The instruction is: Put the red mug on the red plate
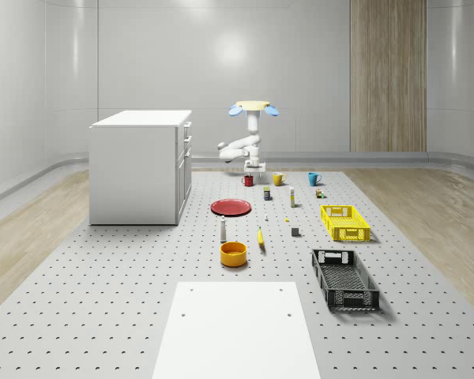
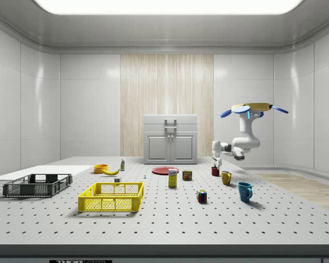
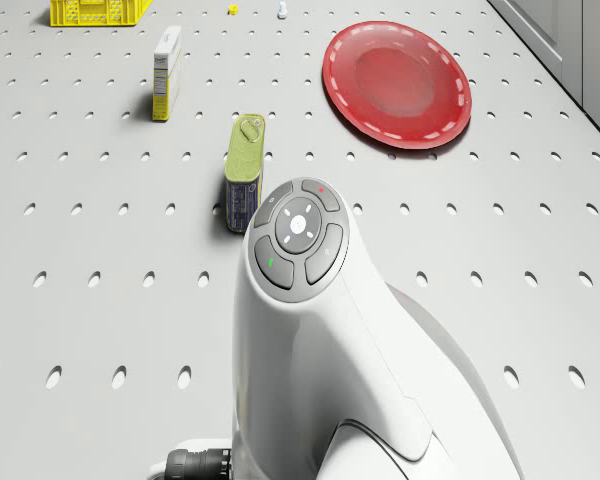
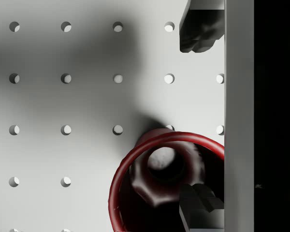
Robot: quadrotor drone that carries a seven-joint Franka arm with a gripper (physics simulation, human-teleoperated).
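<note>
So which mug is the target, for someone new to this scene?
Start at the white cabinet, then look past the red plate to the row of three mugs. The red mug is nearest the cabinet, directly under the end effector; its neighbours are yellow and blue.

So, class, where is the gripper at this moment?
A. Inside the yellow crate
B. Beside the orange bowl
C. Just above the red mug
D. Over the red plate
C: in the wrist view the gripper sits right over the red mug, its fingers apart, one over the rim; the red plate lies apart.
</note>
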